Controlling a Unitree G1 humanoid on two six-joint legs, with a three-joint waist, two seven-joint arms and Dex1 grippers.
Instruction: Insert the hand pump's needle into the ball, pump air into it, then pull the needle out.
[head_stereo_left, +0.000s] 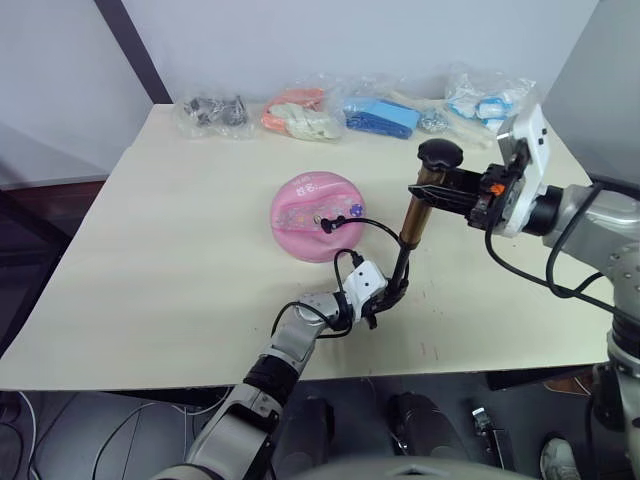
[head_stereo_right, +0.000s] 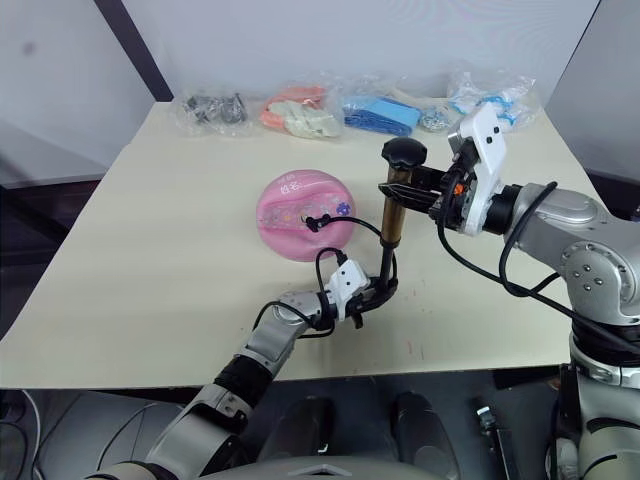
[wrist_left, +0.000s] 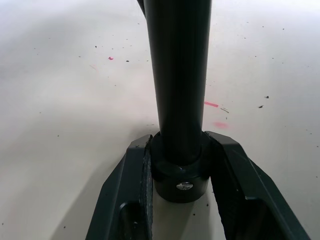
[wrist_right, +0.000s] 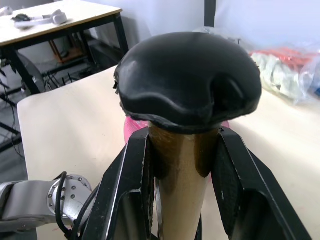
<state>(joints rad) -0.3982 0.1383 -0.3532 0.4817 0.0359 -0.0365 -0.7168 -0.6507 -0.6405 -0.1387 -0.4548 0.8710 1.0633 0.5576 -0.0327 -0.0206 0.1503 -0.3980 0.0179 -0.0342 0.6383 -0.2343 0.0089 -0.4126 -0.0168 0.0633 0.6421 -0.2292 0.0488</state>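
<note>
We are pumping: left gripper (head_stereo_left: 392, 296) clamps the hand pump (head_stereo_left: 413, 215) base at the ball's (head_stereo_left: 317, 214) four o'clock; right gripper (head_stereo_left: 432, 190) pinches under its handle; next, a straight downward stroke.

Brushed gold metal on the pump (head_stereo_left: 414, 218), matt black rubbery handle (wrist_right: 189, 80); glossy pink plastic ball (head_stereo_left: 318, 215); smooth matt cream table (head_stereo_left: 170, 260); crinkly clear bags (head_stereo_left: 300, 112).

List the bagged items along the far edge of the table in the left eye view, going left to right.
Bag of dark parts → orange-and-white bag → blue bag → blue-and-white bag.
</note>
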